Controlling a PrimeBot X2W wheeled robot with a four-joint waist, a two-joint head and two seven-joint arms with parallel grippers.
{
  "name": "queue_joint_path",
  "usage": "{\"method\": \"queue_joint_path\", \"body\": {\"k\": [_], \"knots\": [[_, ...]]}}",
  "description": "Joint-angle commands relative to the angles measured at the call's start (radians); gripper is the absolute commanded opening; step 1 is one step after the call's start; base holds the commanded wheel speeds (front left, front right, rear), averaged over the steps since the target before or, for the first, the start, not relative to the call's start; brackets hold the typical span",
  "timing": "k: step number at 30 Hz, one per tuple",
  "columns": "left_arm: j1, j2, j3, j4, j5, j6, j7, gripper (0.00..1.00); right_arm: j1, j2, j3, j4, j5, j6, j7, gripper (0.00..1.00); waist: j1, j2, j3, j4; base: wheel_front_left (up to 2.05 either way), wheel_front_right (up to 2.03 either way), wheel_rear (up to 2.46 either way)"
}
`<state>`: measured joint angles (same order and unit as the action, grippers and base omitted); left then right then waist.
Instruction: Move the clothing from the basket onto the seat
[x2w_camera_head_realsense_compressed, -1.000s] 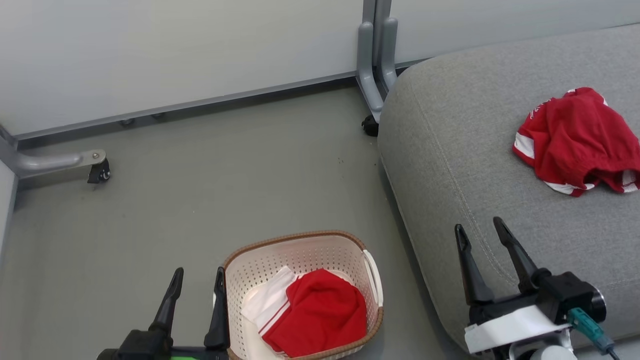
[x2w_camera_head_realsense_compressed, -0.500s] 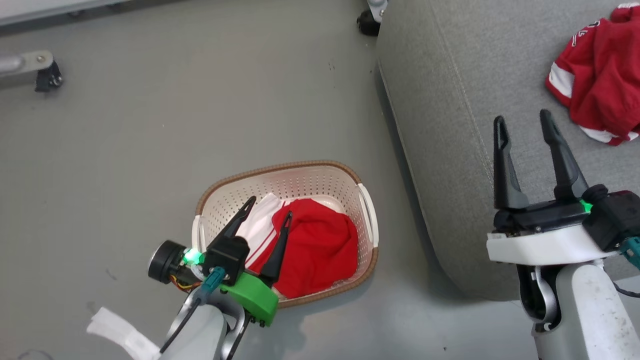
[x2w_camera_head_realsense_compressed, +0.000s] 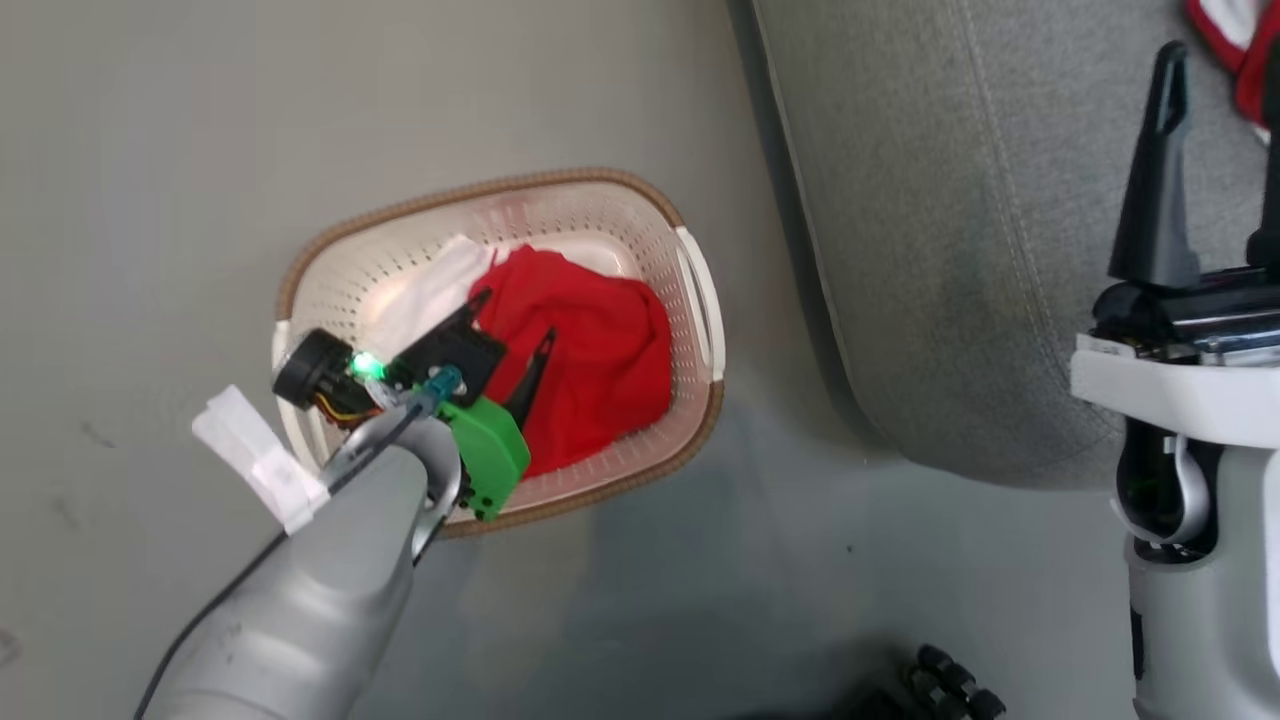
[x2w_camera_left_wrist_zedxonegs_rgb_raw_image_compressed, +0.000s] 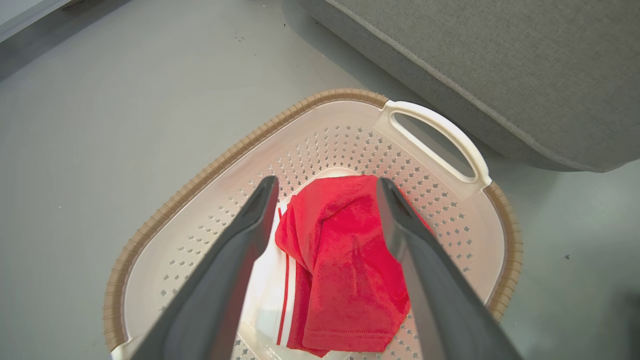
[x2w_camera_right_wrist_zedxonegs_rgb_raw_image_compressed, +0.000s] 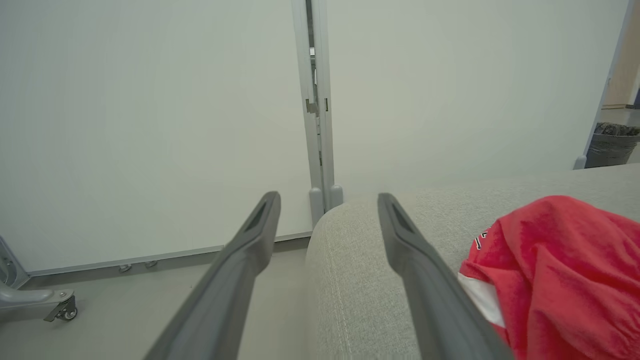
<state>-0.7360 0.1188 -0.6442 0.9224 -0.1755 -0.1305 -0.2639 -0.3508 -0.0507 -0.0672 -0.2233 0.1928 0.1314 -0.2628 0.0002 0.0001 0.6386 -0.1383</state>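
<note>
The cream basket (x2w_camera_head_realsense_compressed: 480, 190) with its brown rim (x2w_camera_left_wrist_zedxonegs_rgb_raw_image_compressed: 200, 175) stands on the grey floor, left of the seat (x2w_camera_head_realsense_compressed: 900, 200). Inside lies a red garment (x2w_camera_head_realsense_compressed: 590, 340) with a white striped part (x2w_camera_head_realsense_compressed: 430, 290). My left gripper (x2w_camera_head_realsense_compressed: 515, 315) hangs open above the basket, its fingers straddling the top of the red garment (x2w_camera_left_wrist_zedxonegs_rgb_raw_image_compressed: 345, 260) in the left wrist view (x2w_camera_left_wrist_zedxonegs_rgb_raw_image_compressed: 326, 182). My right gripper (x2w_camera_head_realsense_compressed: 1220, 70) is open and holds nothing above the seat (x2w_camera_right_wrist_zedxonegs_rgb_raw_image_compressed: 350, 300). A second red and white garment (x2w_camera_right_wrist_zedxonegs_rgb_raw_image_compressed: 560, 270) lies crumpled on the seat.
The seat's rounded corner (x2w_camera_left_wrist_zedxonegs_rgb_raw_image_compressed: 475, 60) comes close to the basket's white handle (x2w_camera_left_wrist_zedxonegs_rgb_raw_image_compressed: 440, 135). A white partition wall (x2w_camera_right_wrist_zedxonegs_rgb_raw_image_compressed: 150, 125) with a caster foot (x2w_camera_right_wrist_zedxonegs_rgb_raw_image_compressed: 60, 310) stands beyond. A dark bin (x2w_camera_right_wrist_zedxonegs_rgb_raw_image_compressed: 610, 145) is at the far right. Black wheels (x2w_camera_head_realsense_compressed: 945, 680) show near the bottom edge.
The head camera has tilted down. My left gripper moved from beside the basket to over the red garment inside it. The right gripper stayed open above the seat.
</note>
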Motion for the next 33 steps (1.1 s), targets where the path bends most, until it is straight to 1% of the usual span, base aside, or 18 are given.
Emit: {"method": "queue_joint_path", "body": {"k": [1, 3, 6, 9, 11, 17, 21, 23, 26, 27, 28, 29, 33], "knots": [[-0.049, 0.006, -0.006, 0.039, -0.001, 0.0, -0.001, 1.0, -0.018, 0.0, -0.009, -0.012, 0.021, -0.001, -0.003, 1.0, -0.0002, -0.0001, 0.152, -0.073, 0.0, 0.0, 0.0], [-0.092, 0.003, -0.028, 0.114, 0.02, 0.0, 0.001, 1.0, -0.026, 0.001, -0.009, -0.024, 0.042, -0.001, -0.003, 1.0, -0.0002, -0.0001, 0.177, -0.088, 0.0, 0.0, 0.0], [-0.157, -0.004, -0.052, 0.207, 0.045, 0.014, 0.016, 1.0, -0.034, 0.0, 0.008, -0.04, 0.066, -0.001, -0.003, 1.0, -0.0002, -0.0001, 0.216, -0.11, 0.0, 0.0, 0.0], [-0.21, 0.001, -0.065, 0.266, 0.062, 0.033, 0.022, 1.0, -0.043, 0.0, 0.007, -0.054, 0.139, -0.001, -0.003, 1.0, -0.0002, -0.0001, 0.255, -0.13, 0.0, 0.0, 0.0], [-0.24, 0.009, -0.071, 0.294, 0.069, 0.044, 0.028, 1.0, -0.058, 0.001, 0.015, -0.073, 0.166, -0.001, -0.003, 1.0, -0.0002, -0.0001, 0.281, -0.144, 0.0, 0.0, 0.0], [-0.304, 0.041, -0.087, 0.336, 0.085, 0.058, 0.055, 1.0, -0.088, 0.001, 0.038, -0.125, 0.186, -0.001, -0.003, 1.0, -0.0002, -0.0001, 0.34, -0.175, 0.0, 0.0, 0.0], [-0.329, 0.061, -0.093, 0.347, 0.087, 0.074, 0.049, 1.0, -0.099, 0.001, 0.055, -0.147, 0.174, -0.001, -0.003, 1.0, -0.0002, -0.0001, 0.365, -0.195, 0.0, 0.0, 0.0], [-0.333, 0.069, -0.094, 0.351, 0.084, 0.081, 0.045, 1.0, -0.103, 0.0, 0.052, -0.15, 0.191, -0.001, -0.003, 1.0, -0.0002, -0.0001, 0.373, -0.204, 0.0, 0.0, 0.0], [-0.342, 0.077, -0.101, 0.356, 0.085, 0.084, 0.043, 1.0, -0.107, 0.001, 0.055, -0.154, 0.192, -0.001, -0.003, 1.0, -0.0002, -0.0001, 0.383, -0.213, 0.0, 0.0, 0.0], [-0.348, 0.076, -0.105, 0.356, 0.088, 0.087, 0.036, 0.49, -0.108, 0.001, 0.055, -0.155, 0.19, -0.001, -0.003, 1.0, -0.0002, -0.0001, 0.387, -0.214, 0.0, 0.0, 0.0], [-0.351, 0.076, -0.108, 0.356, 0.09, 0.087, 0.032, 0.23, -0.108, 0.001, 0.055, -0.156, 0.187, -0.001, -0.003, 1.0, -0.0002, -0.0001, 0.389, -0.214, 0.0, 0.0, 0.0], [-0.353, 0.074, -0.113, 0.354, 0.093, 0.084, 0.025, 0.0, -0.109, 0.001, 0.058, -0.157, 0.18, -0.001, -0.003, 1.0, -0.0002, -0.0001, 0.391, -0.213, 0.0, 0.0, 0.0], [-0.35, 0.059, -0.112, 0.331, 0.079, 0.091, 0.004, 0.0, -0.109, 0.0, 0.065, -0.156, 0.151, -0.001, -0.003, 1.0, -0.0002, -0.0001, 0.381, -0.193, 0.0, 0.0, 0.0]]}}
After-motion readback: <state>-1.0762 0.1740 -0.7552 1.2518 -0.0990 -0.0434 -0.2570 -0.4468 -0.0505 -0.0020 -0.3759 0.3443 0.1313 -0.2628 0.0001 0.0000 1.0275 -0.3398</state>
